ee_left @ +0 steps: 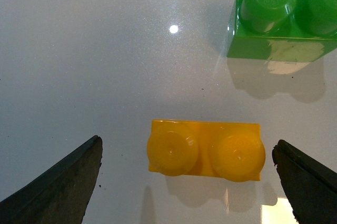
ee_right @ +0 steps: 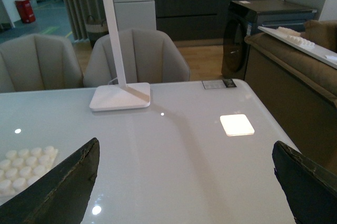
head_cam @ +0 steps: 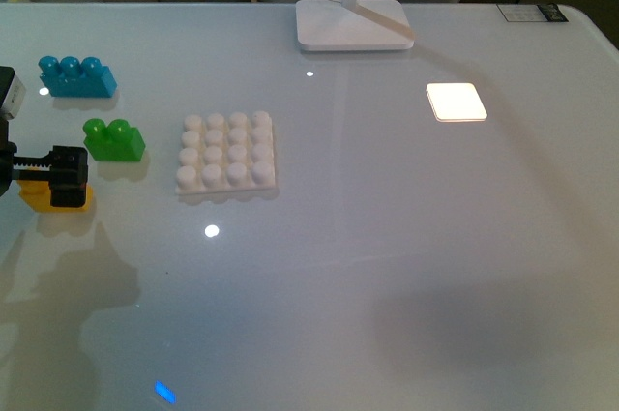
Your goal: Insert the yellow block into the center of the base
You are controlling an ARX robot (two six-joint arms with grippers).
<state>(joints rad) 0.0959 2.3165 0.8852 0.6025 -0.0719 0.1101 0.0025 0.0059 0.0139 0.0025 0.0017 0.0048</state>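
Observation:
The yellow block point(ee_left: 205, 150) lies flat on the white table, studs up, between the open fingers point(ee_left: 63, 182) of my left gripper point(ee_left: 187, 145); the fingers stand clear of both its ends. In the front view the left gripper point(head_cam: 66, 179) hovers at the far left over the yellow block point(head_cam: 39, 201), which is partly hidden by it. The white studded base point(head_cam: 226, 155) sits to its right, and also shows in the right wrist view point(ee_right: 23, 168). My right gripper point(ee_right: 184, 147) is open and empty above the table; it is out of the front view.
A green two-stud brick point(head_cam: 113, 138) stands just behind the yellow block, also in the left wrist view point(ee_left: 279, 18). A blue three-stud brick point(head_cam: 77, 75) lies farther back. A white lamp foot point(head_cam: 353, 24) and a bright white square point(head_cam: 456, 102) are at the back right.

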